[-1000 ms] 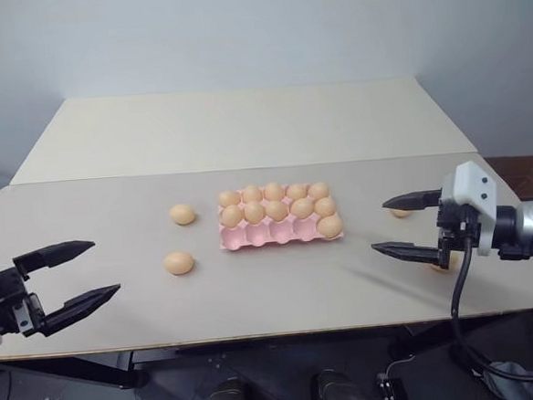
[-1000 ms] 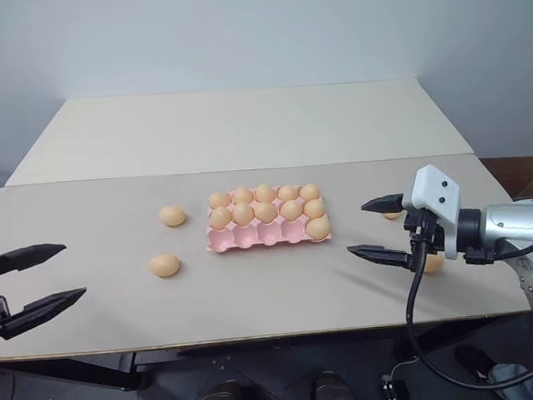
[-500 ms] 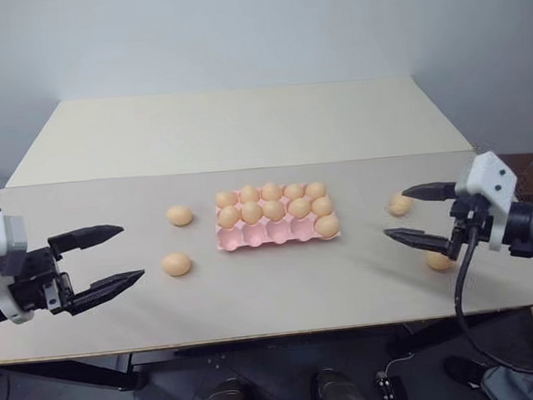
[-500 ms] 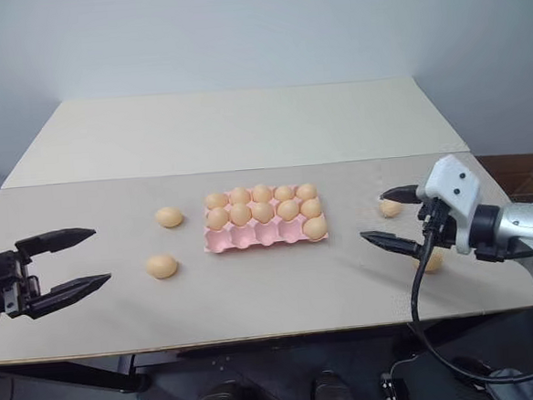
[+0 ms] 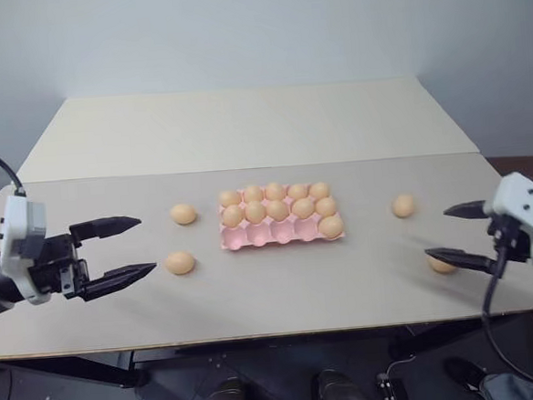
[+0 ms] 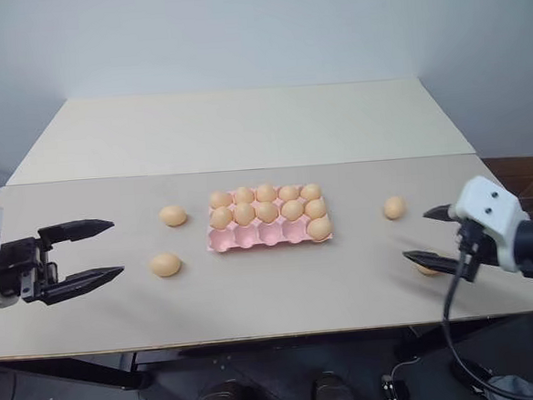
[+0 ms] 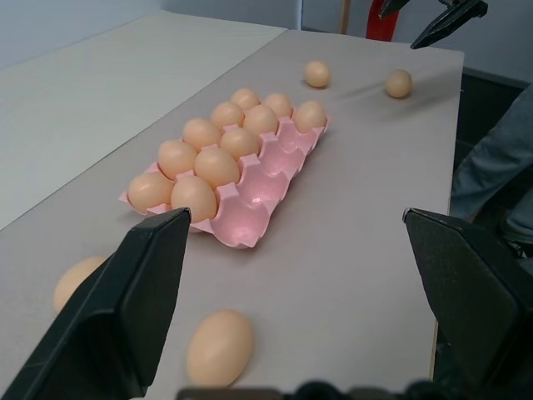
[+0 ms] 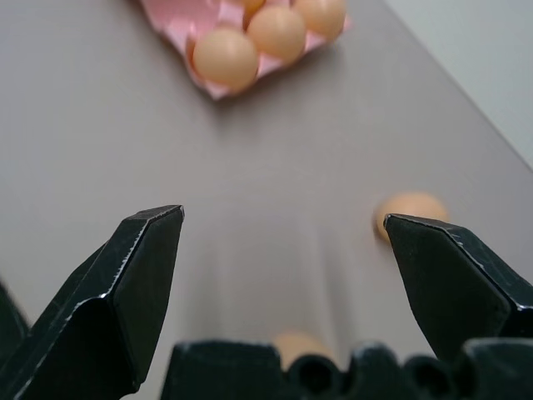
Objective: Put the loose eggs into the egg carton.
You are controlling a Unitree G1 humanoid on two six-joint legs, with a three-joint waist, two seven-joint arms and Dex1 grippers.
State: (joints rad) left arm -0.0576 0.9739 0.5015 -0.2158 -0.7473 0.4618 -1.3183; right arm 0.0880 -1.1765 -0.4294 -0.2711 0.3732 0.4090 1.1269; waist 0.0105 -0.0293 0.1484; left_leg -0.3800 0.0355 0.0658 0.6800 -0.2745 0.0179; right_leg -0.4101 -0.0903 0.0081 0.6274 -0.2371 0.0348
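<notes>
Beige table (image 5: 243, 128) under a pale wall fills the frame. At centre sits the pink carton (image 5: 281, 233), eleven eggs in its cups and four front cups bare. Two loose eggs lie left of it, one (image 5: 183, 214) just beside its far corner, one (image 5: 179, 262) nearer the front edge. Two more lie at the right: one (image 5: 403, 206) apart from the carton, one (image 5: 441, 264) under the right gripper (image 5: 458, 235). That gripper, at the right edge, has its jaws spread wide and holds nothing. The left gripper (image 5: 132, 246), at middle left, gapes wide too, empty, beside the nearer left egg.
</notes>
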